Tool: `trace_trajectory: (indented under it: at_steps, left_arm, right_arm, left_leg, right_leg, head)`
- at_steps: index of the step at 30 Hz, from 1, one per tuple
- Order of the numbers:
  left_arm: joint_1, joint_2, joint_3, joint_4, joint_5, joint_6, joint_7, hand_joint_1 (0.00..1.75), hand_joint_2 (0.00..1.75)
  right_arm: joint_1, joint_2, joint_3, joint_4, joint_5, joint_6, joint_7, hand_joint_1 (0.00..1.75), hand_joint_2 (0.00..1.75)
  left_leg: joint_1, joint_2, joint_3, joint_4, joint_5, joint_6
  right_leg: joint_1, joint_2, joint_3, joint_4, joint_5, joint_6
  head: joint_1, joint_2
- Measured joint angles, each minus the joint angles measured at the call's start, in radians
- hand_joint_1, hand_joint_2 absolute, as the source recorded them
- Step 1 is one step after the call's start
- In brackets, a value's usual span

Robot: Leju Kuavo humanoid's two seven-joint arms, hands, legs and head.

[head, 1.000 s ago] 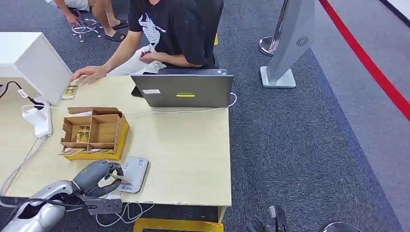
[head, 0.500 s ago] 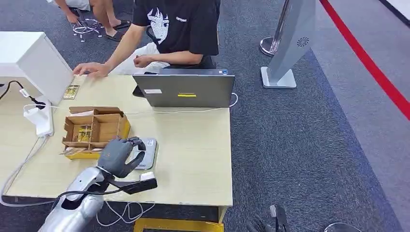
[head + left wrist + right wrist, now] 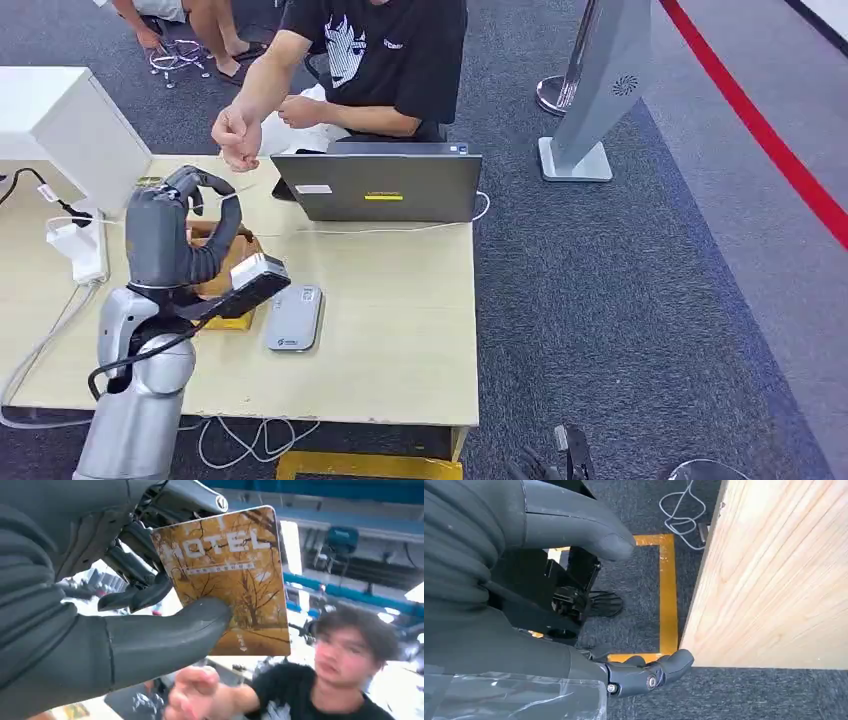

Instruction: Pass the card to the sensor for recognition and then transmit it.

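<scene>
While the silver left arm stands bent upward over the near-left part of the tabletop (image 3: 400,330), the left robot hand (image 3: 175,235) is raised high, fingers curled, above the wooden card box (image 3: 235,262). From the head camera the hand's back hides what it carries; the left wrist camera shows it plainly: a hotel key card (image 3: 227,580), golden with autumn trees and the word HOTEL, pinched between the thick thumb and the darker fingers (image 3: 137,592) behind it. The card's printed face looks back at the wrist camera, and its long axis runs roughly upward, toward the ceiling. The seated person's hand (image 3: 237,135) is lifted over the far edge of the tabletop, just beyond the robot hand. The grey card sensor (image 3: 293,318) lies flat, near the box and well below the card. Down at the tabletop's side, the right robot hand (image 3: 574,605) hangs with nothing in it, fingers loosely apart, above the carpet's yellow tape (image 3: 667,595).
</scene>
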Motion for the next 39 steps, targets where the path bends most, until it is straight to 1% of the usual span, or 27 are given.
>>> trace_trajectory:
  at_steps: [6,9,12,23,24,25,26,31,39]
  left_arm:
    - [-0.035,-0.001,0.089,0.023,-0.03,0.006,-0.001,1.75,1.75]
    - [-0.039,-0.001,0.117,0.039,-0.04,0.01,-0.001,1.75,1.75]
    - [-0.039,-0.001,0.133,0.05,-0.044,0.011,-0.001,1.75,1.75]
    - [-0.042,-0.003,0.151,0.069,-0.068,0.029,-0.001,1.75,1.75]
    - [-0.042,-0.003,0.151,0.07,-0.071,0.03,-0.001,1.57,1.75]
    - [-0.042,-0.003,0.151,0.072,-0.072,0.031,-0.001,0.59,1.75]
    - [-0.041,-0.003,0.151,0.074,-0.077,0.032,-0.001,0.02,1.75]
    - [-0.039,-0.004,0.151,0.086,-0.113,0.05,0.002,0.0,1.75]
    - [-0.036,-0.004,0.151,0.104,-0.121,0.056,0.005,0.0,1.75]
  right_arm:
    - [0.0,0.0,0.0,0.0,-0.001,0.01,0.0,0.0,1.75]
    - [0.0,0.0,0.0,0.0,-0.002,0.01,0.0,0.0,1.75]
    - [0.0,0.0,0.0,0.0,-0.002,0.01,0.0,0.0,1.75]
    - [0.0,0.0,0.0,0.0,-0.003,0.01,-0.001,0.0,1.75]
    - [0.0,0.0,0.0,0.0,-0.003,0.01,-0.002,0.0,1.75]
    - [0.0,0.0,0.0,0.0,-0.003,0.01,-0.002,0.0,1.75]
    - [0.0,0.0,0.0,0.0,-0.003,0.01,-0.002,0.0,1.75]
    - [0.001,0.0,0.0,0.0,-0.003,0.011,-0.003,0.0,1.75]
    - [0.001,0.0,0.0,0.0,-0.004,0.011,-0.003,0.0,1.75]
  left_leg:
    - [0.0,-0.001,0.0,0.0,0.0,0.0]
    - [0.0,-0.001,0.0,0.0,0.0,0.0]
    - [0.0,-0.001,-0.001,0.0,0.0,0.0]
    - [0.0,-0.001,-0.001,0.0,0.0,0.0]
    - [0.0,-0.001,-0.001,0.0,0.0,0.0]
    - [0.0,-0.001,-0.001,0.0,0.0,0.0]
    - [0.0,-0.001,-0.001,0.0,0.0,0.0]
    - [0.0,-0.001,-0.001,0.0,0.0,0.0]
    - [0.0,-0.001,-0.001,0.0,0.0,0.0]
  right_leg:
    - [0.0,0.0,0.0,0.0,0.0,0.0]
    - [0.0,0.0,0.0,0.0,0.0,0.0]
    - [0.0,0.0,0.0,0.0,0.0,0.0]
    - [0.0,0.0,0.0,0.0,0.0,0.0]
    - [0.0,0.0,0.0,0.0,0.0,0.0]
    - [0.0,0.0,0.0,0.0,0.0,0.0]
    - [0.0,0.0,0.0,0.0,0.0,0.0]
    - [0.0,0.0,0.0,0.0,0.0,0.0]
    - [0.0,0.0,0.0,0.0,0.0,0.0]
  head:
    - [0.0,0.0]
    - [0.0,0.0]
    - [0.0,0.0]
    - [0.0,0.0]
    - [0.0,0.0]
    - [0.0,0.0]
    - [0.0,0.0]
    - [0.0,0.0]
    - [0.0,0.0]
